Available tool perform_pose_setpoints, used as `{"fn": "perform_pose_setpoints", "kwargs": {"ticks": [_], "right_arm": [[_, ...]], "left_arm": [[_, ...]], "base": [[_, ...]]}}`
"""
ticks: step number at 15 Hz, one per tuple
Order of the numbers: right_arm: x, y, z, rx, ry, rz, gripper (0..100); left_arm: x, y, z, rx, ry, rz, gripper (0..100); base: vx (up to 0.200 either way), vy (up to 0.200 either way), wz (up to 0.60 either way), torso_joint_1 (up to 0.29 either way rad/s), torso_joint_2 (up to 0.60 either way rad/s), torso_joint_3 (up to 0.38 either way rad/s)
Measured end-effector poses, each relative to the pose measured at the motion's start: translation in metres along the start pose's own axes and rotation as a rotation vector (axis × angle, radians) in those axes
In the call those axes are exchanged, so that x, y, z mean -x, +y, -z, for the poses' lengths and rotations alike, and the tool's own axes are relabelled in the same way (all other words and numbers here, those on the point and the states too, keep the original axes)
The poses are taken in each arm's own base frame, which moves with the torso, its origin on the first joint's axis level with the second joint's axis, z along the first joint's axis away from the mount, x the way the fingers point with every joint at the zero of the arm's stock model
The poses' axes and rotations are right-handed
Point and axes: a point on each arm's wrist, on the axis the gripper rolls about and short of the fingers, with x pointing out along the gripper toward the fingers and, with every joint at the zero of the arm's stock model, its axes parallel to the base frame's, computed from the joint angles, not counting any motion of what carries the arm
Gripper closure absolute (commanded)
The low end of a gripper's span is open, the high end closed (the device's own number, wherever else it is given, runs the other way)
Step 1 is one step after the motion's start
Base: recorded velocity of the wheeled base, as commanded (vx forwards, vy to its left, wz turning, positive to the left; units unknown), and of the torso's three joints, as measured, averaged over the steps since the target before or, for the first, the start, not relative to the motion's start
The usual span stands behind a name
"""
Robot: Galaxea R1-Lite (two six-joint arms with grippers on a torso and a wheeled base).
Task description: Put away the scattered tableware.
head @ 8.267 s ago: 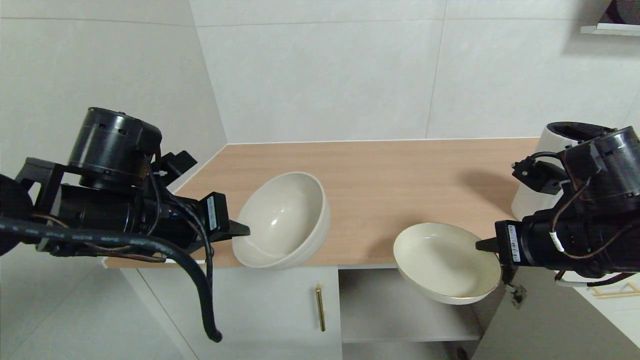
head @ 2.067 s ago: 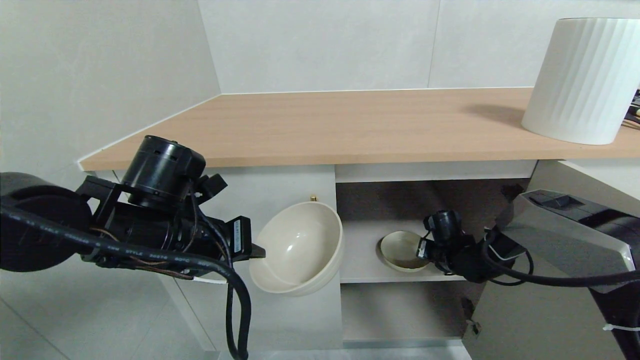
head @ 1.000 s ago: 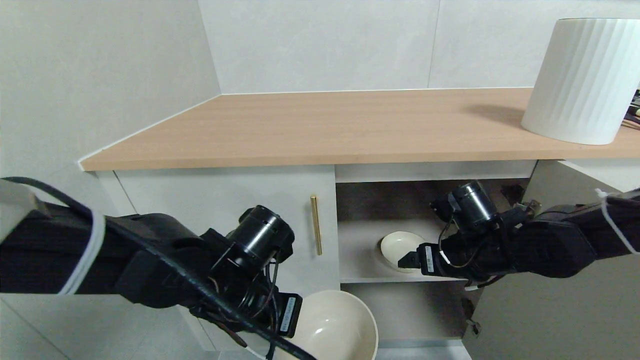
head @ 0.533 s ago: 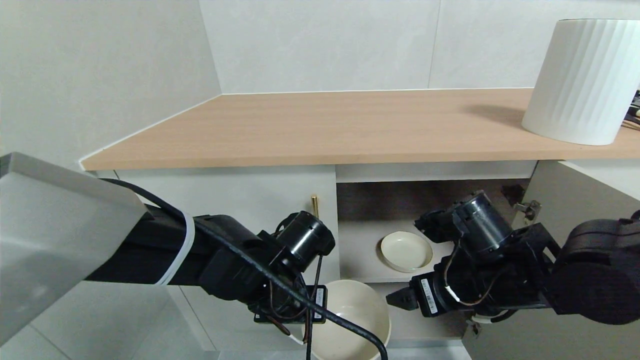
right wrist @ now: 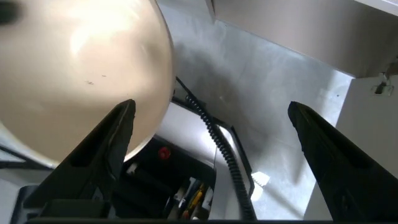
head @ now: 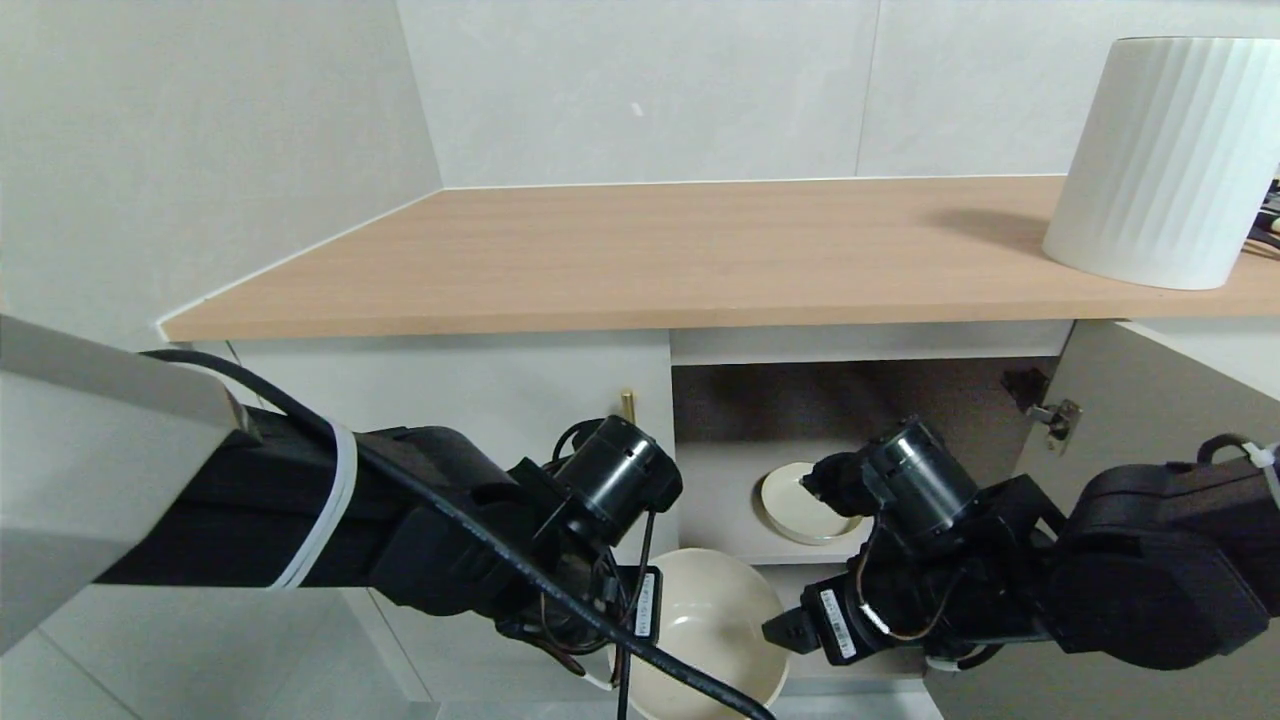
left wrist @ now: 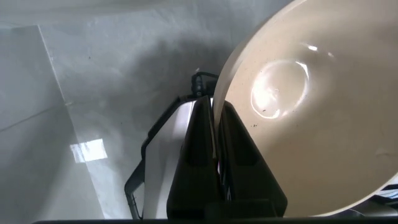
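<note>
A cream bowl [head: 715,640] hangs low in front of the cabinet, below the shelf level. My left gripper [head: 640,612] is shut on its rim; the left wrist view shows the rim pinched between my left gripper's [left wrist: 213,107] fingers, the bowl [left wrist: 311,112] tilted beyond them. My right gripper [head: 786,632] sits just beside the bowl's right rim, open with nothing in it. In the right wrist view my right gripper [right wrist: 214,158] has its fingers wide apart, with the bowl [right wrist: 81,74] off to one side. A small cream plate [head: 795,497] lies on the cabinet shelf [head: 720,480], partly hidden by my right wrist.
The wooden countertop [head: 650,250] carries a tall white ribbed container [head: 1160,160] at the right. The left cabinet door with its brass handle [head: 627,402] is closed. The right door [head: 1130,400] stands open on its hinge [head: 1060,415]. Grey floor lies below.
My right gripper came off the plate, left it on the shelf, and dropped down to the bowl's right rim. My left arm carried the bowl rightward, low in front of the open compartment.
</note>
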Motion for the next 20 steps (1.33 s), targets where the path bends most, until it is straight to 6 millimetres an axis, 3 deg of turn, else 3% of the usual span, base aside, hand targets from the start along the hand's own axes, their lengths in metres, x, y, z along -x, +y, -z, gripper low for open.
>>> {"fn": "perform_pose_setpoints", "kwargs": {"ticks": [7, 8, 20], "right_arm": [[-0.015, 0.001, 0.0, -0.003, -0.002, 0.023, 0], [-0.016, 0.001, 0.0, -0.003, -0.001, 0.023, 100], [-0.016, 0.002, 0.0, -0.003, -0.002, 0.018, 100]], "left_arm": [[0.005, -0.001, 0.001, -0.006, -0.007, 0.009, 100], [0.005, -0.001, 0.001, -0.006, -0.006, 0.009, 100], [0.004, -0.002, 0.002, -0.006, -0.003, 0.01, 100]], "base": [[0.0, 0.0, 0.0, 0.0, 0.0, 0.0], [0.0, 0.0, 0.0, 0.0, 0.0, 0.0], [0.0, 0.0, 0.0, 0.0, 0.0, 0.0]]}}
